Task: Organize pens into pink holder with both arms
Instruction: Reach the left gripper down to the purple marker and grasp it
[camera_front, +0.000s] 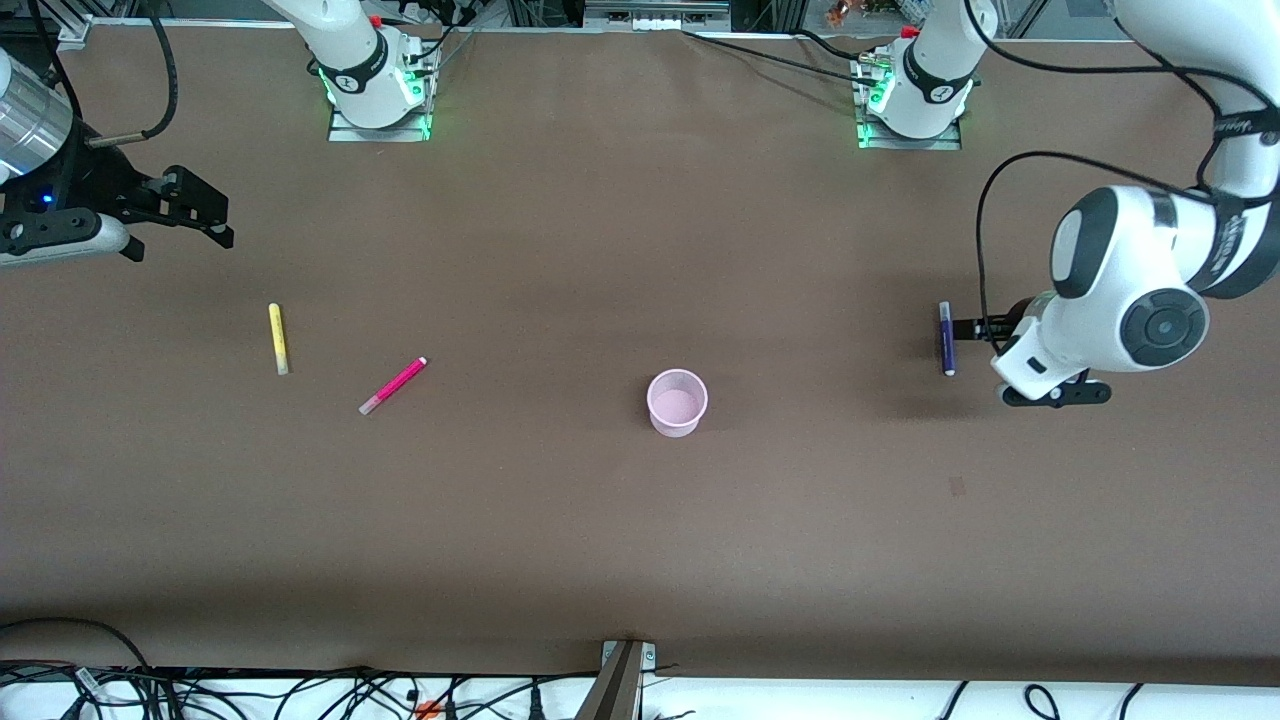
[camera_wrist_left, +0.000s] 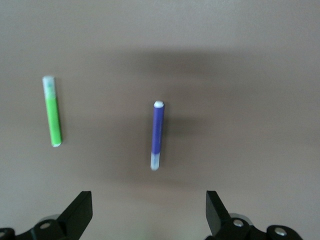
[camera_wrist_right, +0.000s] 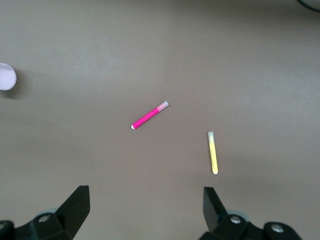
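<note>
Brown paper covers the whole table (camera_front: 600, 560), with cable clutter along its near edge and both arm bases bolted at the twelve o'clock side; taking the pink holder (camera_front: 677, 402) as the centre of the dial, it stands upright and, as far as I can see into it, has nothing inside.

Out toward nine o'clock lie the magenta pen (camera_front: 392, 386) and, farther along toward the right arm's end, the yellow pen (camera_front: 278, 339); both rest flat on the paper, well apart from the cup. Toward three o'clock the purple pen (camera_front: 946, 339) lies flat too, and the left wrist view shows a green pen (camera_wrist_left: 52, 111) beside it, hidden under the arm from the front.

Left gripper (camera_wrist_left: 147, 212) hangs over the purple pen with its fingers spread wide and holding nothing; the pen sits roughly centred in the gap below. Right gripper (camera_wrist_right: 145, 210) hovers at the right arm's end of the table, fingers likewise parted and bare, the magenta and yellow pens in its sight.

By my reckoning nothing is done yet; all four pens remain to be lifted and dropped in, and the left arm looks set to take the purple one.
</note>
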